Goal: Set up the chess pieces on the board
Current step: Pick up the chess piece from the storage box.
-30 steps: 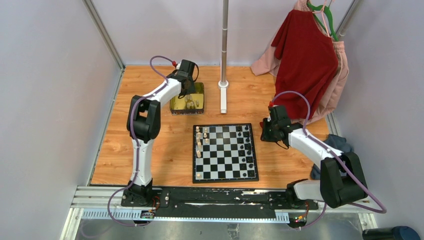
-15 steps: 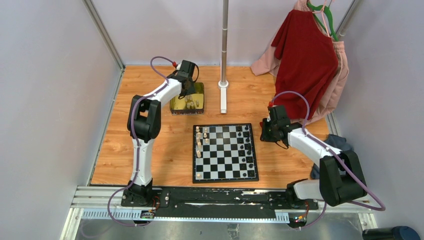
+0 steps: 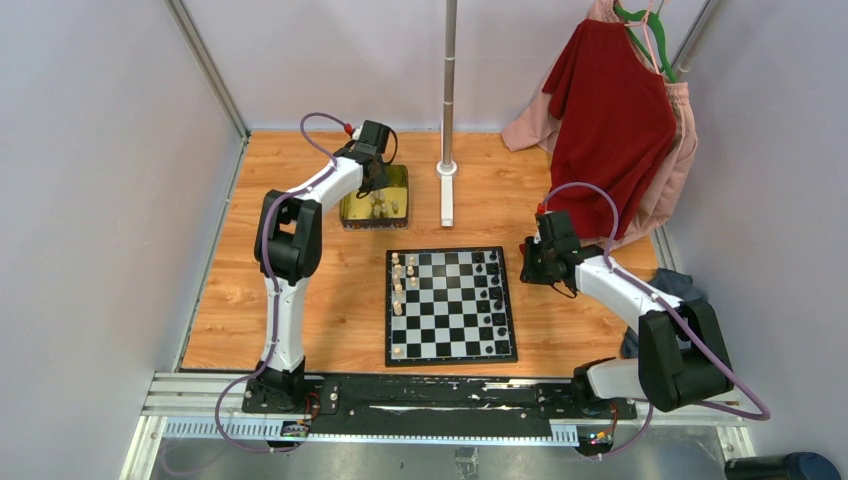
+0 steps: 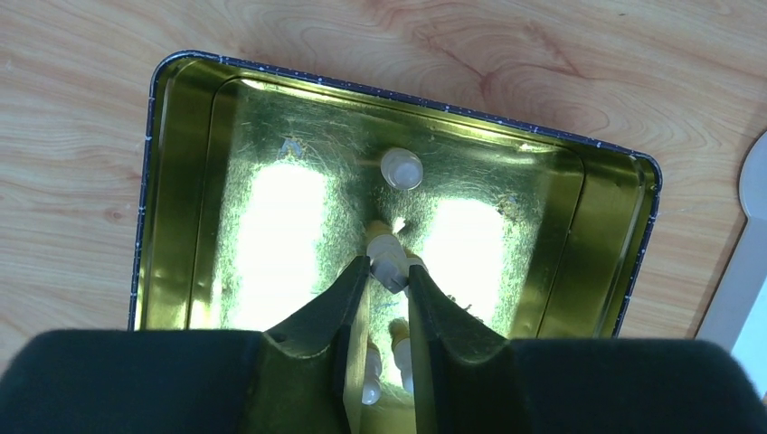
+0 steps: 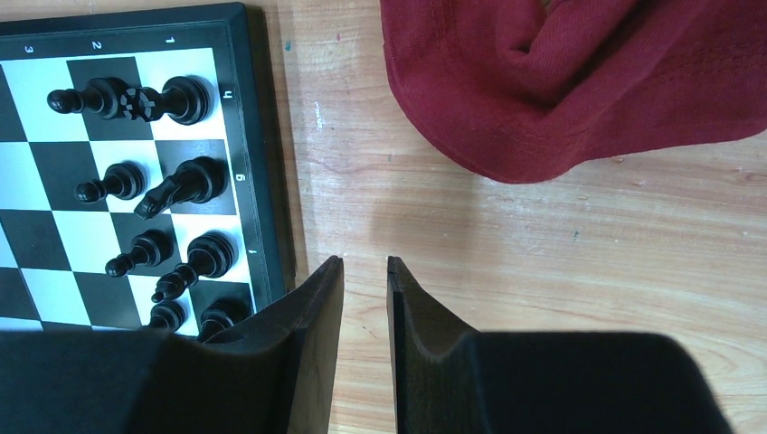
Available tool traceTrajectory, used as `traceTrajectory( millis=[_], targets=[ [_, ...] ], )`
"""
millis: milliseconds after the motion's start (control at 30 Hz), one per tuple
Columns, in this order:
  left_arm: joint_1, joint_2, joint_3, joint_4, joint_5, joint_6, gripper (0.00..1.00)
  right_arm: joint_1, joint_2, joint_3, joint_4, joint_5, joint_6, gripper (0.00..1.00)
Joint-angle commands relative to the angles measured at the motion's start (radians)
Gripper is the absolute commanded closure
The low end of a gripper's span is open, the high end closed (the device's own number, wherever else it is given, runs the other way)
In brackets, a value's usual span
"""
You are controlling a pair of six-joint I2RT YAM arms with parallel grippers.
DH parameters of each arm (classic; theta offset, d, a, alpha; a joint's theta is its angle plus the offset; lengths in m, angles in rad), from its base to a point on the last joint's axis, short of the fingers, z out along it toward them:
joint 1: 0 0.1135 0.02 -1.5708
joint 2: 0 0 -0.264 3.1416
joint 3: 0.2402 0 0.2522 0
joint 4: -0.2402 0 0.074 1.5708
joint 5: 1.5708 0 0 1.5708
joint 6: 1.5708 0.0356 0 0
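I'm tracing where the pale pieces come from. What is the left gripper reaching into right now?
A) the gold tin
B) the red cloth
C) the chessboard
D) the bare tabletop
A: the left wrist view shows the left gripper down inside the gold tin, with a pale chess piece between its fingertips.
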Motion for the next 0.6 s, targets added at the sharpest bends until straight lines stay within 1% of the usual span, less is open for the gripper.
traceTrajectory(
  millis=[0, 567],
  targets=[
    [0.001, 0.023, 0.020, -0.022, -0.009, 0.008, 0.76, 0.010, 0.006, -0.015, -0.002, -0.006, 0.014, 0.71],
    [0.001, -0.008, 0.011, -0.021, -0.057, 0.014, 0.91, 0.010, 0.007, -0.018, 0.002, -0.010, 0.013, 0.71]
  ],
)
